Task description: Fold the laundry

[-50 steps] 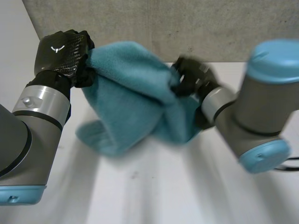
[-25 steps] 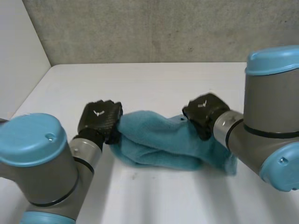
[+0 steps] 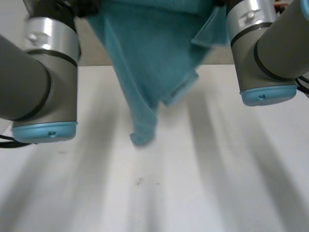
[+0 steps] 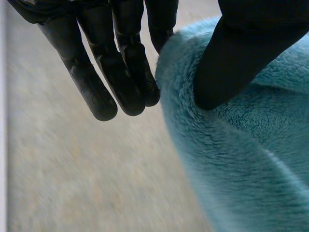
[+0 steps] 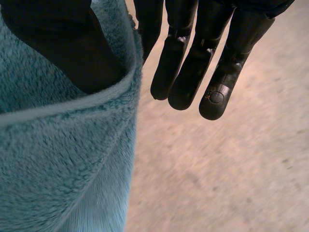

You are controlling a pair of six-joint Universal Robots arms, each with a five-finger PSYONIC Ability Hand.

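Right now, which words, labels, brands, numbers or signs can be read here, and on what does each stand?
None: no readable text on the teal fleece cloth, the left hand, the right hand or the white table.

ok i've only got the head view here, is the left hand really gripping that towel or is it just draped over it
Observer: Gripping. The left wrist view shows the left hand with its thumb pressed on the towel at its edge, against a finger behind the cloth.
Operator: and the rest of that hand
Observer: Straight, beside the edge and off the cloth.
Operator: right side the same
Observer: Close. In the right wrist view the right hand has its thumb tucked inside a rolled-over edge of the towel, with the nearest finger against the cloth's other side.
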